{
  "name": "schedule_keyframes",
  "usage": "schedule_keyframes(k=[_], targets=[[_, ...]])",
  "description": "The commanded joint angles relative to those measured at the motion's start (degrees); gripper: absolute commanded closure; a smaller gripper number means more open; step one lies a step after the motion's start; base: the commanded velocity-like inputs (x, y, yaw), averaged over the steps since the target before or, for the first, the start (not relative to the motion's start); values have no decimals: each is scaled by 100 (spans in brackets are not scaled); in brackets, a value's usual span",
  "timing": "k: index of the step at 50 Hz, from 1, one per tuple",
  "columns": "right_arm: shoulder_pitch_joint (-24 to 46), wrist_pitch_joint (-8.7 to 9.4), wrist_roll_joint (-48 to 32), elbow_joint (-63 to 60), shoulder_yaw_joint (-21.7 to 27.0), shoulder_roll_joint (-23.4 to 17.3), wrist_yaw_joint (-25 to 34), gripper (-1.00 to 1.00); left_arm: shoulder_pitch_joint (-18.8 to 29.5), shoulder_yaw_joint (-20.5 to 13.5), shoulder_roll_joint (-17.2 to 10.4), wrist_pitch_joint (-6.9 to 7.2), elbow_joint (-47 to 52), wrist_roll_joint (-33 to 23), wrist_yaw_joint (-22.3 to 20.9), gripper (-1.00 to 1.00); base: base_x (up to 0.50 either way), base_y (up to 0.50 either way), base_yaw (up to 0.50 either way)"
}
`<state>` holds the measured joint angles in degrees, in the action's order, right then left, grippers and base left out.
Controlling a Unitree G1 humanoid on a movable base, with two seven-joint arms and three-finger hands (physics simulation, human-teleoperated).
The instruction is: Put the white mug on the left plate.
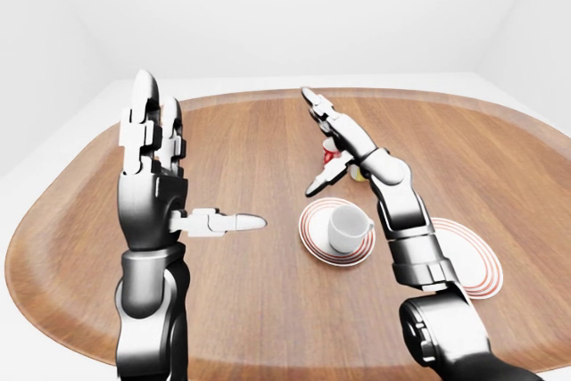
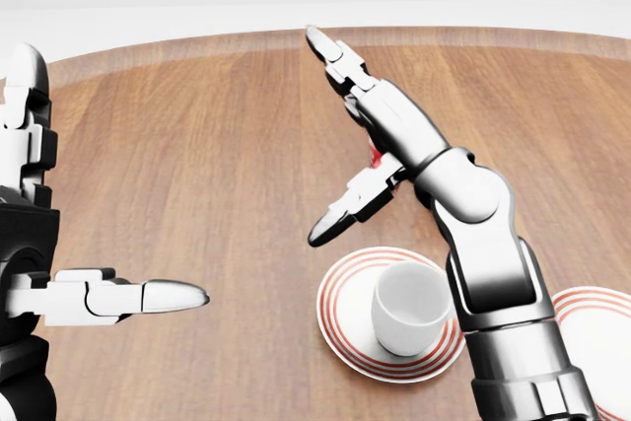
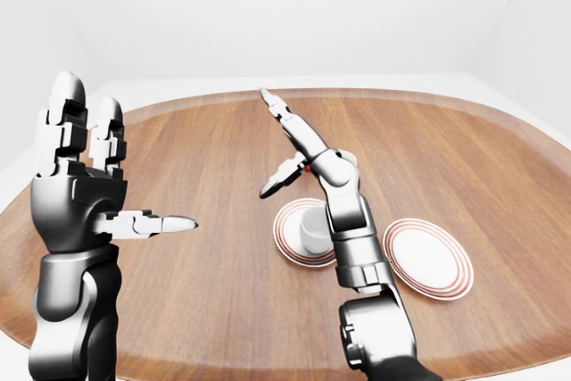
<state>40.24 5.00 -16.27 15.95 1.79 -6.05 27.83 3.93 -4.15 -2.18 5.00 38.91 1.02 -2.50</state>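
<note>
The white mug [image 2: 407,307] stands upright on the left plate [image 2: 335,327], a white plate with red rings, in the lower middle of the head view. My right hand [image 2: 325,135] is open, with fingers spread. It hovers above the table just beyond the mug and a little to its left, and does not touch it. My left hand [image 1: 192,167] is open and empty. It is raised at the left of the left-eye view, fingers up and thumb pointing right, well apart from the mug.
A second red-ringed plate [image 1: 473,260] lies to the right of the first, partly behind my right forearm. A small red and yellow thing [image 1: 335,156] sits beyond the mug, mostly hidden by my right hand. Everything rests on an oval wooden table [image 1: 268,310].
</note>
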Motion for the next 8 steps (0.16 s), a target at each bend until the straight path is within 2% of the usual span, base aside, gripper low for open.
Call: schedule_keyframes(k=[1,8], targets=[[13,0,1089,-298,104,-140,-119,-100,22,-19,-9,0,7,13,5,-100,0,0,0],[-170,0,2032,-412,413,-146,-402,-100,18,-15,-11,0,12,7,5,-100,0,0,0]])
